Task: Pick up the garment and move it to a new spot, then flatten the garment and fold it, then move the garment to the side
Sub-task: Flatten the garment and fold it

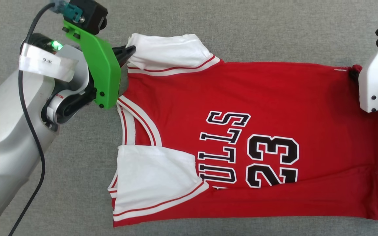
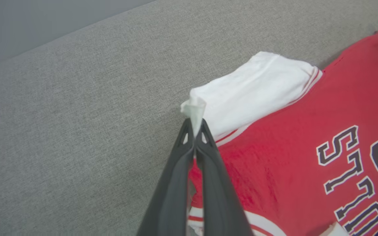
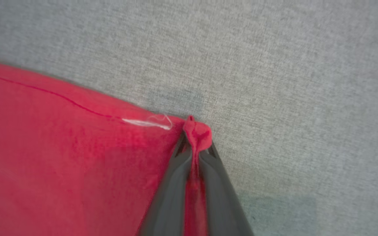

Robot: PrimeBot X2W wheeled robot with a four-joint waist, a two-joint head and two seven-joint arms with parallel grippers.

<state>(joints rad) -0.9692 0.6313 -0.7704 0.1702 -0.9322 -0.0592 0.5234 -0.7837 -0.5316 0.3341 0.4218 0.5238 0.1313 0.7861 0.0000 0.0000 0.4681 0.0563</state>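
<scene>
Head view: garment (image 1: 274, 98) lies flat on the grey worktop (image 1: 241, 19), stretched from left pincer (image 1: 132, 50), clamped on a white sleeve corner, across to right pincer (image 3: 194, 149), clamped on a red hem corner. Light, floppy jersey I reckon, so corners are the grab spots.

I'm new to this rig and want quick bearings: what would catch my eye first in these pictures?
The red garment with its black BULLS 23 print lies spread across the grey fabric surface, in the middle of the head view. The left end effector is shut on a corner of its upper white sleeve, and the right end effector pinches a bunched red corner at the opposite, hem end.
</scene>
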